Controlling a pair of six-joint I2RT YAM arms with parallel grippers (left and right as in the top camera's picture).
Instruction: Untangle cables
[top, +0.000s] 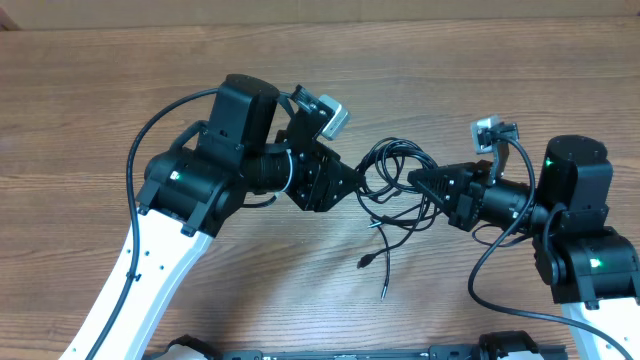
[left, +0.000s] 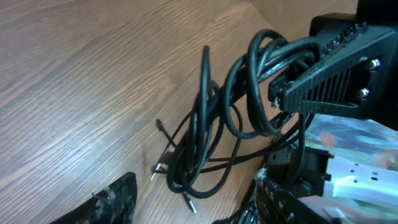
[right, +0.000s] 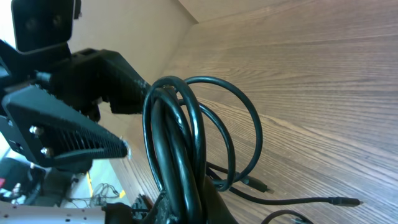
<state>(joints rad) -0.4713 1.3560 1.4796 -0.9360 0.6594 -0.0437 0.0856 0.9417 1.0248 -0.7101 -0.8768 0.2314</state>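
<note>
The cables (top: 392, 172) hang above mid-table (top: 480, 60), a small black looped bundle between my two arms. The right gripper (top: 415, 182) is pinched together on the bundle. In its own wrist view several loops rise straight out of its closed tips. In the left wrist view the same loops hang around its ribbed finger (left: 323, 78), with the upper coils held up and the lower strands hanging above the wood. The left gripper (top: 356, 183) faces it from the opposite side, just beside the loops. Its fingers (left: 115, 202) stand apart, and I see nothing clamped between them. Loose strands trail from the bundle toward the near edge and hang in the air, ending in small plugs (top: 366, 262). A green light (top: 548, 162) glows on the right arm.
</note>
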